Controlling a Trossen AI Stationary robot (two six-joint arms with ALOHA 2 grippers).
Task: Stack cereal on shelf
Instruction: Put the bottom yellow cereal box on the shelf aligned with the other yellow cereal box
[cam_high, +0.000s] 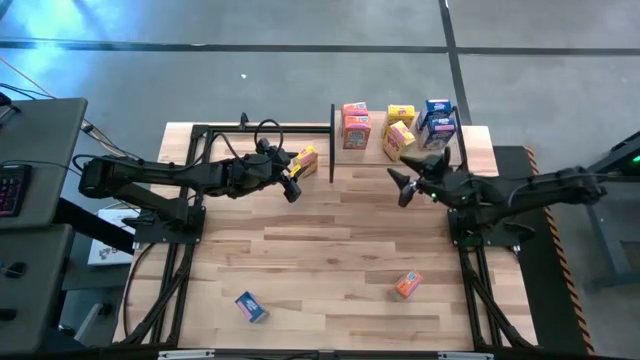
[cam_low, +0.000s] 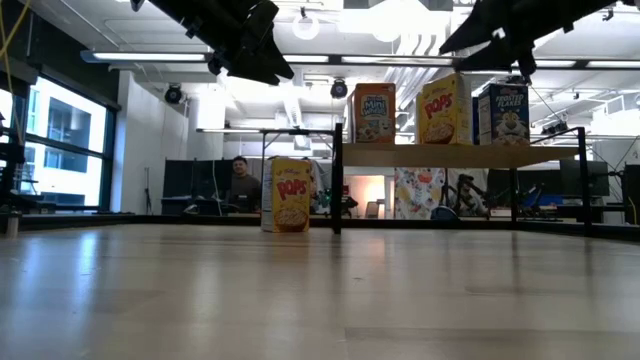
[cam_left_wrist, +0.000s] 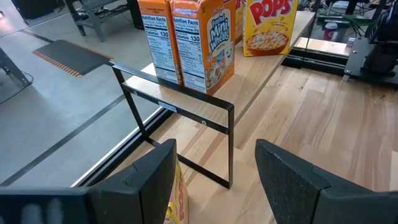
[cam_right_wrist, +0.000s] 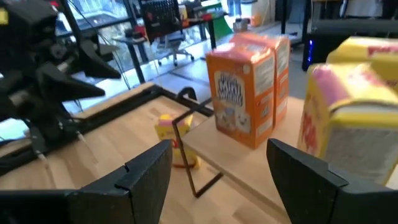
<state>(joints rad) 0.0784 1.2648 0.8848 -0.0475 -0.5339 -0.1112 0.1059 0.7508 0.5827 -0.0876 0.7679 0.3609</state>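
The shelf (cam_high: 372, 158) stands at the table's far edge, right of the middle. On it stand two orange cereal boxes (cam_high: 355, 125), two yellow ones (cam_high: 399, 132) and two blue ones (cam_high: 437, 122). Just left of the shelf's left post, a yellow box (cam_high: 306, 160) stands upright on the table. A blue box (cam_high: 250, 307) and an orange box (cam_high: 407, 286) lie near the front. My left gripper (cam_high: 293, 183) hovers open beside and above the yellow box (cam_left_wrist: 177, 199). My right gripper (cam_high: 398, 187) hovers open in front of the shelf, holding nothing.
Black frame rails (cam_high: 200, 130) run along the table's far left, and the arms' bases stand at both sides. The shelf's thin black posts (cam_left_wrist: 230, 143) stand just ahead of my left gripper. Bare tabletop (cam_high: 330, 250) lies between the grippers and the two boxes near the front.
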